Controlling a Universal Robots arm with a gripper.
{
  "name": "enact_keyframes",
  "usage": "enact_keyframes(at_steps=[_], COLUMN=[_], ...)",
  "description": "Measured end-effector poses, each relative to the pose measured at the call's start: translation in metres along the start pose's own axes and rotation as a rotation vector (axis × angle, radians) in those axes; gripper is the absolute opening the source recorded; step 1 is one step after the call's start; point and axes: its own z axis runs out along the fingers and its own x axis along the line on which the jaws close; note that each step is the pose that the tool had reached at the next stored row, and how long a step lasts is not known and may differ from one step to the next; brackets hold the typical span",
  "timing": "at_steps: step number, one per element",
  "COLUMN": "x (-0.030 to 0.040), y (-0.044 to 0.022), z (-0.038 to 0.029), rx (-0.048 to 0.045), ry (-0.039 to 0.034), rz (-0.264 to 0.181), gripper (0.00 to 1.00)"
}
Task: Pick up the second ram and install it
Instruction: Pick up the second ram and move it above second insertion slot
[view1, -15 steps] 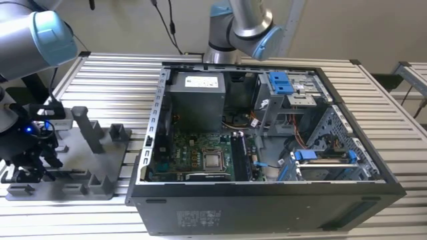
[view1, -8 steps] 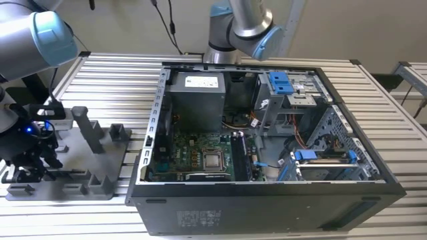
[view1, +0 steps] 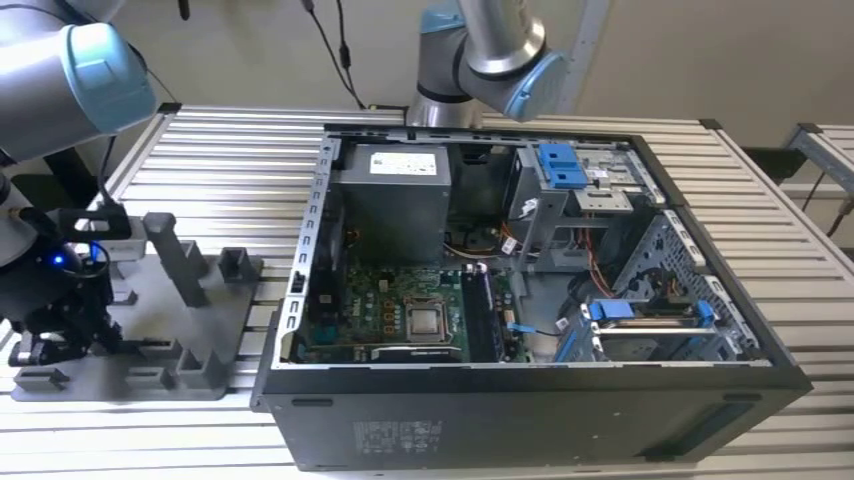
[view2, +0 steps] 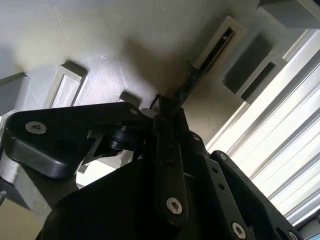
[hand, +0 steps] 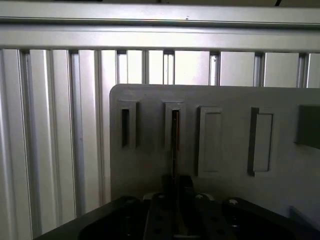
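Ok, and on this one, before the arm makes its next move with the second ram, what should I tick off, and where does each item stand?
1. Is the gripper lined up with the second ram: ok, centred on it in the first wrist view.
2. Is the second ram standing in a slot of the fixture plate: ok, seen edge-on.
3. Hold on the second ram: cannot tell.
4. Is the computer case open from above: ok, the board inside is exposed.
5. Are the memory slots free to take it: cannot tell.
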Motion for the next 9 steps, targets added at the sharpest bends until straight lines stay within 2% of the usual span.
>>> enact_keyframes(at_steps=[2,9], x=[0.0000,0.0000], y=[0.0000,0.0000], z=[0.0001,0.0006], rx=[0.0000,-0.0001], ry=[0.0000,0.0000], rz=[0.000,0.000], gripper=[0.14,0.14])
